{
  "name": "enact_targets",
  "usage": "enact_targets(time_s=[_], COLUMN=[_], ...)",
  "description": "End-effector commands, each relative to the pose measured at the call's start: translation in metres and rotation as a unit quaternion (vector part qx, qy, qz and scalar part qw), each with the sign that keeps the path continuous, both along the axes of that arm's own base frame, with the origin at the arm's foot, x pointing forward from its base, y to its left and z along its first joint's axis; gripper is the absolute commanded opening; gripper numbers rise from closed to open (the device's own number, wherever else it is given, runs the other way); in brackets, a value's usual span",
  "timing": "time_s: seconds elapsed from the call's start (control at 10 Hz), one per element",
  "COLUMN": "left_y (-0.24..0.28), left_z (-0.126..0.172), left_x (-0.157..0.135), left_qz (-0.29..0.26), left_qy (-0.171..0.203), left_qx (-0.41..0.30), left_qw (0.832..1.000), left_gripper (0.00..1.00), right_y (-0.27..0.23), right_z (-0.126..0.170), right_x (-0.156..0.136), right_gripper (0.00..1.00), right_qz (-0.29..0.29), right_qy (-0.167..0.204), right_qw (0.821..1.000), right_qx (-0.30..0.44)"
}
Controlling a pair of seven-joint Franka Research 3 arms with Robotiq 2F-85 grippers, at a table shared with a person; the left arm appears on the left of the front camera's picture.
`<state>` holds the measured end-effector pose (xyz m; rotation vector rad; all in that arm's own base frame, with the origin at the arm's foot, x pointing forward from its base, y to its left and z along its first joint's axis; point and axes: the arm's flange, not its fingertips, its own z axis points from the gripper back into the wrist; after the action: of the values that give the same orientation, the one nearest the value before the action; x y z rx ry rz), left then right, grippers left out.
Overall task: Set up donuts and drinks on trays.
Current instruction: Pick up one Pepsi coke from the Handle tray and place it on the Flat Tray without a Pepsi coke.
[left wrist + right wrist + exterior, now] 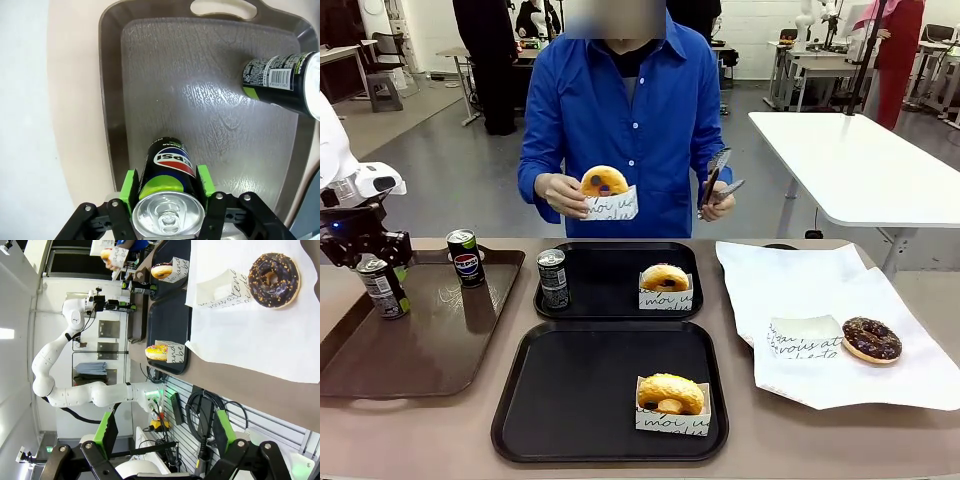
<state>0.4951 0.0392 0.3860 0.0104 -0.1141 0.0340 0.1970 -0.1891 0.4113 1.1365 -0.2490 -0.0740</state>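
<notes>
Left wrist view: my left gripper (pixel 167 190) is clamping a dark can (pixel 167 162) between its green pads, by the brown tray's (pixel 210 100) left edge. A second can (pixel 280 82) is standing near that tray's far edge. My right gripper (pixel 165 432) is hanging wide open, holding nothing. A sleeved donut (pixel 670 392) is sitting in the near black tray's (pixel 520 400) near right corner. On the far black tray (pixel 610 255), a third can (pixel 553 278) is standing at the left edge and another donut (pixel 665 277) is sitting toward the right.
</notes>
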Motion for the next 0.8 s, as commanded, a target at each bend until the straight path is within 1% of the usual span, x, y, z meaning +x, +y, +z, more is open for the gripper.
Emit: enact_targets(time_s=[0.0,0.1,0.2,0.4,0.5,0.7], left_y=[-0.005,-0.014,-0.029,-0.054,-0.062,-0.069], left_z=[0.017,0.032,0.056,0.108,0.126,0.149], left_x=[-0.006,-0.014,-0.025,-0.059,-0.075,-0.098], left_qz=[-0.009,-0.007,0.008,-0.027,-0.038,-0.074], left_qy=[0.010,0.029,0.046,0.052,0.063,0.067], left_qx=[0.009,-0.012,-0.010,-0.013,-0.016,-0.032], left_qw=[1.000,0.999,0.999,0.998,0.997,0.995], left_gripper=[0.33,0.00,0.00,0.00,0.00,0.00], right_y=[0.002,0.002,0.002,0.002,0.002,0.002], right_z=[0.001,0.001,0.001,0.001,0.001,0.001], right_x=[0.003,0.003,0.003,0.003,0.003,0.003], right_gripper=[1.00,1.00,1.00,1.00,1.00,1.00], right_qz=[-0.001,-0.001,-0.001,-0.001,-0.001,-0.001], right_qy=[-0.013,-0.013,-0.013,-0.013,-0.013,-0.013], right_qw=[1.000,1.000,1.000,1.000,1.000,1.000], right_qx=[0.013,0.013,0.013,0.013,0.013,0.013])
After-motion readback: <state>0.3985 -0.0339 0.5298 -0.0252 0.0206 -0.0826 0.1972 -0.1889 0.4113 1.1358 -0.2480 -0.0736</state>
